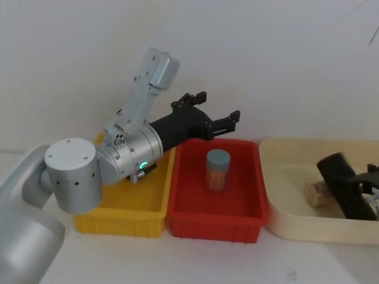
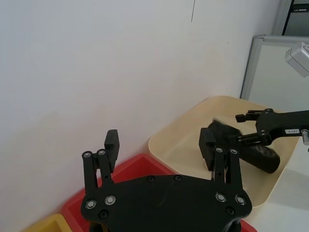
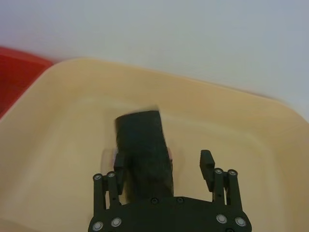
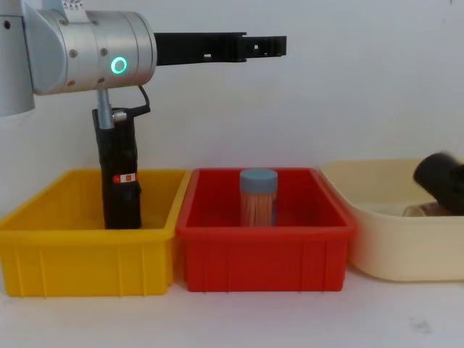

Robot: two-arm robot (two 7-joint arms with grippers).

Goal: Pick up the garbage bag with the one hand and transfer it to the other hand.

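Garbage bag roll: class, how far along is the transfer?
Nothing finished yet. In hand: the right claw sits open astride the garbage bag roll, which leans in the cream tub. Remaining: closing, lifting, and passing it to the left claw, open above the red bin.

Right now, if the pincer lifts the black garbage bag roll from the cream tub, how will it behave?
The garbage bag is a thick roll, so probably stiff. It leans tilted in the cream tub, so it may roll. The right pincer straddles it; the plastic is possibly slippery.
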